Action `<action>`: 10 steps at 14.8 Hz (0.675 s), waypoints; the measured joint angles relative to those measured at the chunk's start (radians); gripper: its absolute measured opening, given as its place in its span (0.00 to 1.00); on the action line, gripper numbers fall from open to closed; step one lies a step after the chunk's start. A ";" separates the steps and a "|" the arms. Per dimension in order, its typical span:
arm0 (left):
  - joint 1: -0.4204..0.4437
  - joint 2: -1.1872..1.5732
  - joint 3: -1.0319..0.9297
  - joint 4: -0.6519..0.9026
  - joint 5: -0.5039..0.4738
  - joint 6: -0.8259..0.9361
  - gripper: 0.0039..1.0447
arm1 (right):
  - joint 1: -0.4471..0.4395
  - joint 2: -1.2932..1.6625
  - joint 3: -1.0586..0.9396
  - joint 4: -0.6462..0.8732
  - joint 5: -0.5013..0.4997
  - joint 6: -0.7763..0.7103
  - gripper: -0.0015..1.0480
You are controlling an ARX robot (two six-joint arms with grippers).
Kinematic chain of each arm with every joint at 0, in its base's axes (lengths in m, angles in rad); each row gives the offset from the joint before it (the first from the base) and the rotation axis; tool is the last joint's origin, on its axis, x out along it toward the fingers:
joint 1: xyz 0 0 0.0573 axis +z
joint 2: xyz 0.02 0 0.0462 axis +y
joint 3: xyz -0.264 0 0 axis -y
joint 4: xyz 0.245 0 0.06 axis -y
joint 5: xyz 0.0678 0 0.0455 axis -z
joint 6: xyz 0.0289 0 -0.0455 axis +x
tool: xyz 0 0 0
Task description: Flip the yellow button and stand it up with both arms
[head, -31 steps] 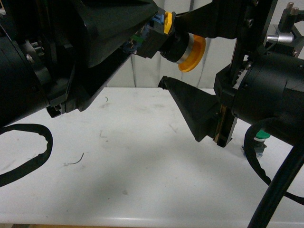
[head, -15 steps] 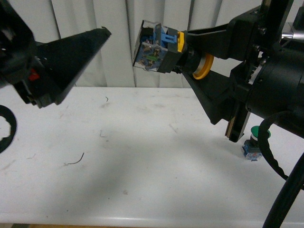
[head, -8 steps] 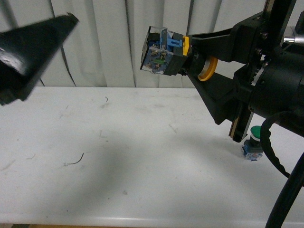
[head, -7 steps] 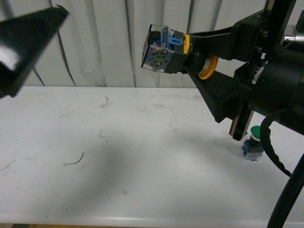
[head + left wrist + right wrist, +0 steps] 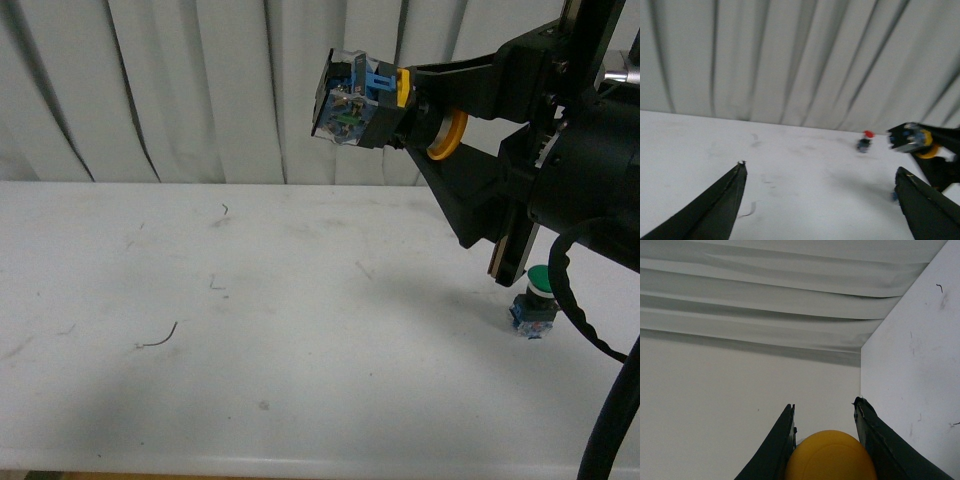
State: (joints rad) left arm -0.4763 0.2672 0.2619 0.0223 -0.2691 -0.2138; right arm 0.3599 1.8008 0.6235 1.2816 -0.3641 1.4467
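Glossy round-capped yellow button [image 5: 375,100], boxy clear-blue block, clamped in tapered black right jaws, left jaws apart

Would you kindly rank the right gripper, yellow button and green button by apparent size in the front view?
Largest: right gripper, by far.
Next: yellow button.
Smallest-looking: green button, though differing distance from the camera may account for that.

Smooth glossy plastic cap on yellow button [image 5: 365,92], clear and blue plastic block behind. Matt black, plastic-looking right pincer [image 5: 412,108]. White matt desk [image 5: 250,330], scuffed and marked. Pale matt cloth curtain [image 5: 200,90]. Shiny plastic cap on green button [image 5: 538,282].
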 joint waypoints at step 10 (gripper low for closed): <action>0.247 -0.134 -0.117 -0.032 0.036 0.196 0.22 | 0.001 0.007 0.004 0.001 0.001 0.000 0.32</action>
State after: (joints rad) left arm -0.2291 0.1329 0.1444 -0.0101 -0.2329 -0.0181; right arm 0.3611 1.8080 0.6273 1.2827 -0.3630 1.4467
